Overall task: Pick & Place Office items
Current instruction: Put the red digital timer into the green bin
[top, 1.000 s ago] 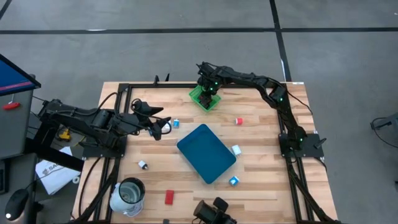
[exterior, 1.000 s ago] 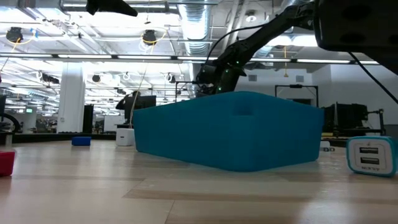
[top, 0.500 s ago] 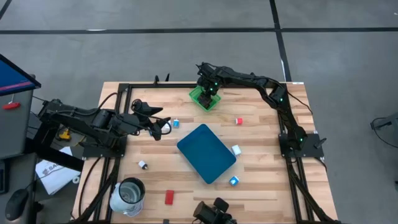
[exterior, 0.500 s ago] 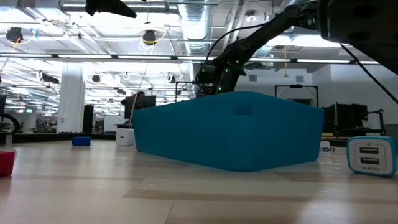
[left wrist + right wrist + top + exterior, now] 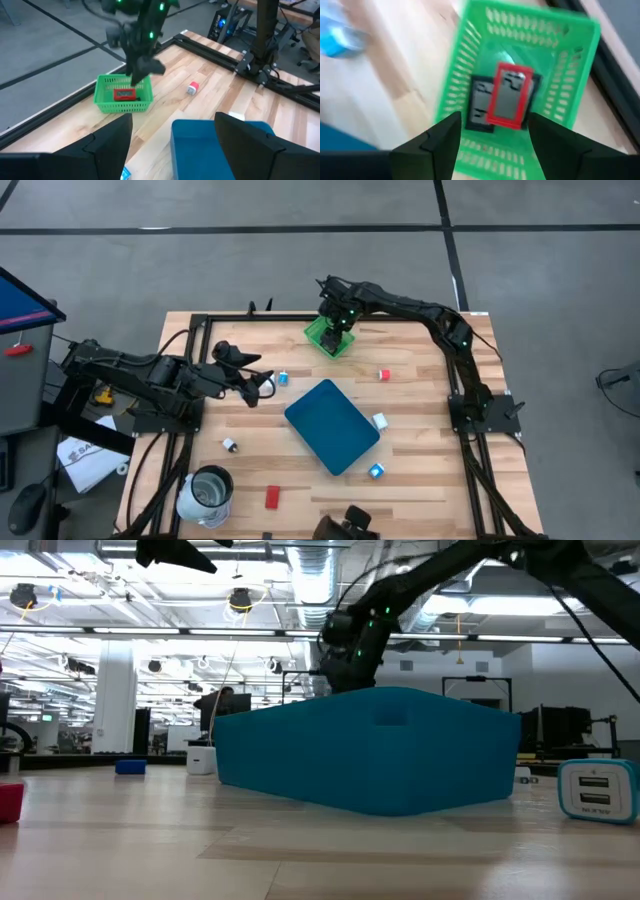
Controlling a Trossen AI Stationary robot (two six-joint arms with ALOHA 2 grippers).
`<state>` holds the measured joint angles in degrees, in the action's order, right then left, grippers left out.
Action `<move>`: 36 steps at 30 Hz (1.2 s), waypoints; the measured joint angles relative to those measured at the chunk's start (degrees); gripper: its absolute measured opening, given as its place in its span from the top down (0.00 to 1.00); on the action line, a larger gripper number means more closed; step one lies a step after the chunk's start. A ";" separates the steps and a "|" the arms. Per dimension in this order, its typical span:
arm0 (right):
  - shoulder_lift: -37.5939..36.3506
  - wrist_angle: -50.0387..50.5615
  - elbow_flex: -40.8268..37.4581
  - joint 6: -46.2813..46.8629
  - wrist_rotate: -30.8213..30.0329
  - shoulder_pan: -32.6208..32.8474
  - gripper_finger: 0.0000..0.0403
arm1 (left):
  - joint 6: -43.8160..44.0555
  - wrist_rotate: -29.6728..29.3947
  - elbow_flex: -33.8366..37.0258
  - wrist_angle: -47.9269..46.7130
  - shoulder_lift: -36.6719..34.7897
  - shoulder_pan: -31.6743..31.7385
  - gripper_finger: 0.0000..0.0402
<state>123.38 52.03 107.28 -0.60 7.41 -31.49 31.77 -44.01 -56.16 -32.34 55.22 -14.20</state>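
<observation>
Red-framed item lies flat in the green mesh basket, overlapping a flat black rectangle under it; same red piece shows in the basket from the left wrist view. Right gripper hangs just above the basket at the far edge of the table, jaws spread and empty, nothing between the fingers. Other office items are scattered on the wood: red-and-white piece right of the basket, white-and-blue block touching the teal bin's right edge, another blue-white block near the bin's near corner, a blue-white block just beside the left gripper, a small dark-and-white piece on the left side, a red rectangle near the front edge. Left arm waits over the left side of the table, jaws parted and, as far as the wrist view shows, holding nothing. White jug-like container stands at the front left corner. Low view: teal bin fills the middle, a white-blue block on its right.
</observation>
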 joint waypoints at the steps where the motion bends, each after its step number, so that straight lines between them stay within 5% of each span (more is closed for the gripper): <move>1: -0.98 0.30 0.00 -0.05 -0.02 0.24 0.45 | 0.00 0.49 0.00 -0.48 0.00 0.00 0.31; 20: -19.32 6.55 0.02 1.91 -4.44 10.53 0.45 | 0.17 19.46 -0.02 -4.40 1.59 -5.43 0.31; 29: -24.18 10.53 0.02 9.31 -12.05 17.81 0.45 | -6.15 34.38 -0.02 -4.39 13.55 -9.02 0.31; 36: -27.79 13.53 0.00 15.61 -16.96 24.43 0.45 | -11.49 35.95 -0.03 -2.24 20.56 -16.09 0.31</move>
<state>95.58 65.57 107.28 15.00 -9.56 -7.06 20.28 -8.05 -56.20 -34.58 75.79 -30.29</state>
